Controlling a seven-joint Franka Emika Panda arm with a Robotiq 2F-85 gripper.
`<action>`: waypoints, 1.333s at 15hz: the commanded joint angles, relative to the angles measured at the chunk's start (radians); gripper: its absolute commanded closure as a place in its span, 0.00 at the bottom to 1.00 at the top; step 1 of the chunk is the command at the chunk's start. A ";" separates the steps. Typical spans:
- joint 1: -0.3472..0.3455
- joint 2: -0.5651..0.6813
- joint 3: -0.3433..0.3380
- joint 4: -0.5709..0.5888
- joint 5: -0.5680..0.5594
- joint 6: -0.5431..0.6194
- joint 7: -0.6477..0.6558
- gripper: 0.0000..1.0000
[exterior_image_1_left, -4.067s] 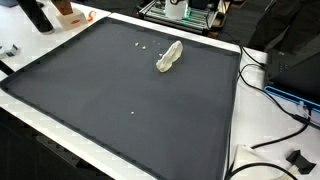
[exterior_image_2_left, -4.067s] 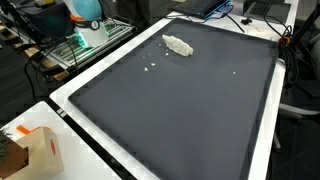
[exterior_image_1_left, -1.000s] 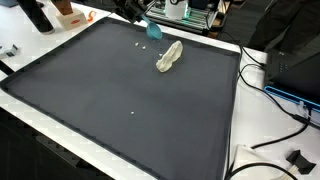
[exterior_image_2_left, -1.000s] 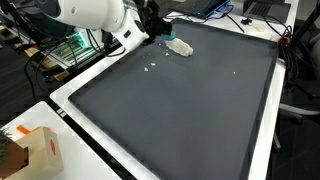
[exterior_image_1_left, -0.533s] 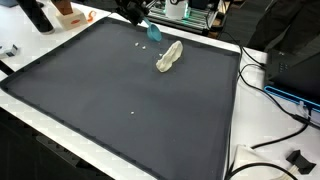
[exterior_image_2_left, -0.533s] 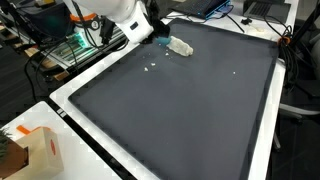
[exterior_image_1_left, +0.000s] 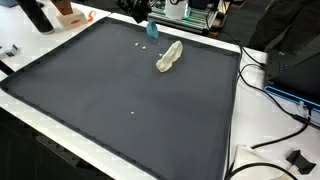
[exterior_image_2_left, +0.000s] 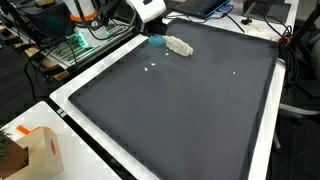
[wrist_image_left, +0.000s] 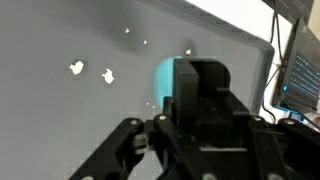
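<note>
Teal object (exterior_image_1_left: 152, 29) at fingers (wrist_image_left: 203, 86), lump (exterior_image_1_left: 169, 56) nearby

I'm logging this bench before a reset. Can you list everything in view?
Mat: one, dark grey, covering most of the table.
Table: one, white, showing as a border around the mat.
Crumpled lump: one, off-white, on the far part of the mat.
Crumbs: a few, white, on the mat near the lump, with one more toward the middle.
Box: one, orange and white, on the table off the mat.
Cables: several, black, beside the table.
Teal object: one, at the gripper's tip, beside the lump.
Gripper: one, black, over the mat's far edge; it is closed on the teal object.
</note>
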 joint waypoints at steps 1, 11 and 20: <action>0.035 -0.035 0.033 -0.003 -0.152 0.038 0.146 0.75; 0.119 -0.004 0.115 0.066 -0.624 0.033 0.611 0.75; 0.177 0.031 0.148 0.090 -0.932 0.094 0.967 0.75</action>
